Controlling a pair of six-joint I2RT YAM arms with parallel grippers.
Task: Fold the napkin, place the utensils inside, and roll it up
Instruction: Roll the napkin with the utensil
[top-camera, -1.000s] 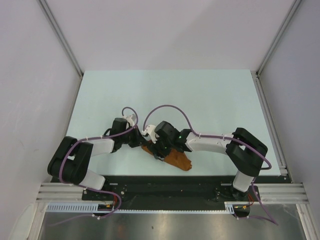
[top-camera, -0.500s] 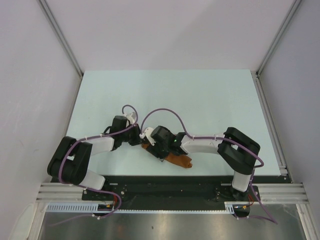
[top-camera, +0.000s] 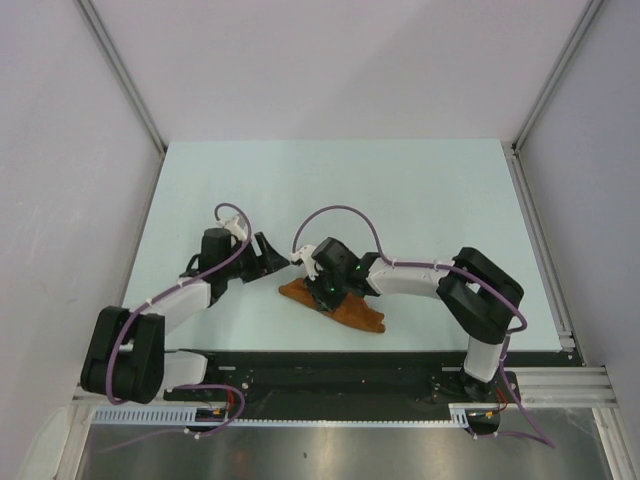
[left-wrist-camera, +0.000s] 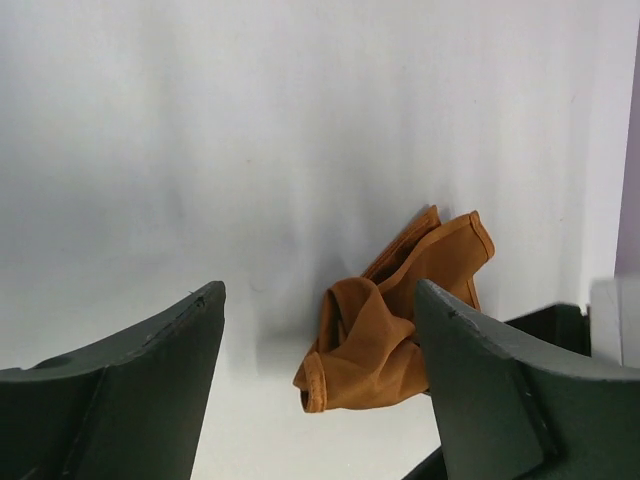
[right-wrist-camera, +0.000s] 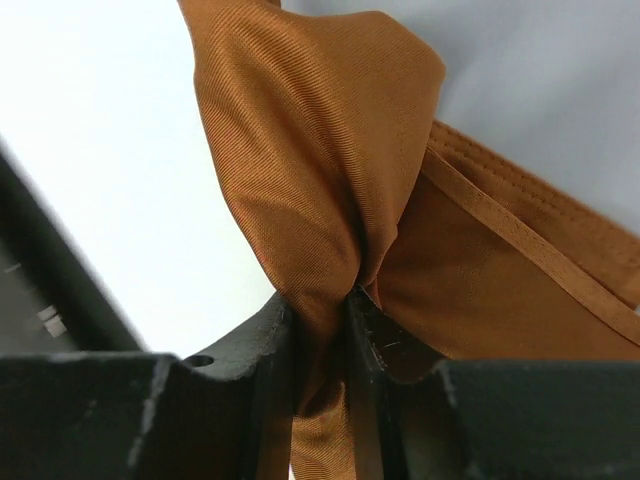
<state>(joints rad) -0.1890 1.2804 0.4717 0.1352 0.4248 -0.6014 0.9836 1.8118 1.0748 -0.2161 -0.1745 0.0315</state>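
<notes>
Now the right gripper (right-wrist-camera: 320, 300) pinches a gathered fold of the napkin (right-wrist-camera: 310, 170) between its nearly closed fingers. The rust-brown cloth bulges above the pads, and a hemmed edge runs off to the right. Seen from the top camera, the napkin lies bunched on the pale table (top-camera: 400, 190) near its front edge, between the two arms. The left gripper (left-wrist-camera: 318, 295) has its fingers spread wide and holds nothing, near the cloth's left end without touching it.
</notes>
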